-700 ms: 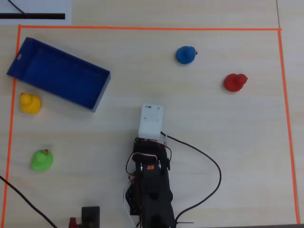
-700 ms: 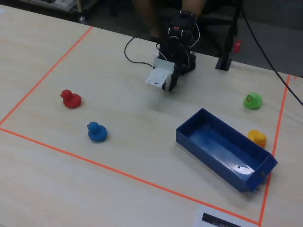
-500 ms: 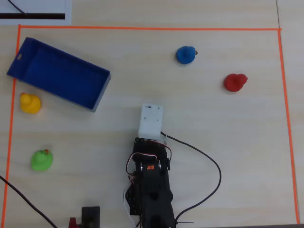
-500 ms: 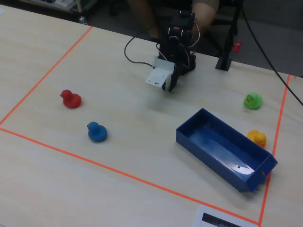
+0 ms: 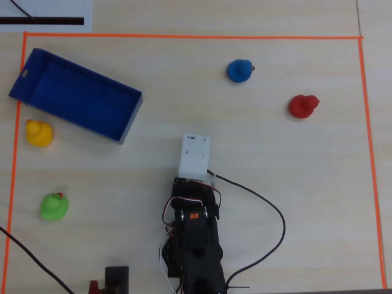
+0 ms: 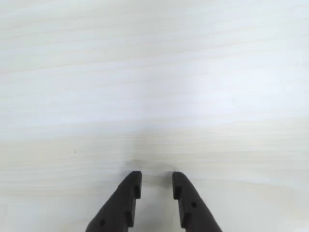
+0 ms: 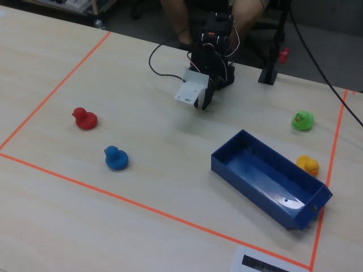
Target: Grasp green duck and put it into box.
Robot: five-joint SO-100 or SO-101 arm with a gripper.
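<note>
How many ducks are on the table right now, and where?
4. In the overhead view: green duck lower left, yellow duck above it beside the blue box, blue duck upper middle, red duck to its right. None appear hidden.

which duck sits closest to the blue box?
The yellow duck: it sits right beside the blue box, near its long wall. The green duck is farther off; the blue duck and red duck are across the table.
</note>
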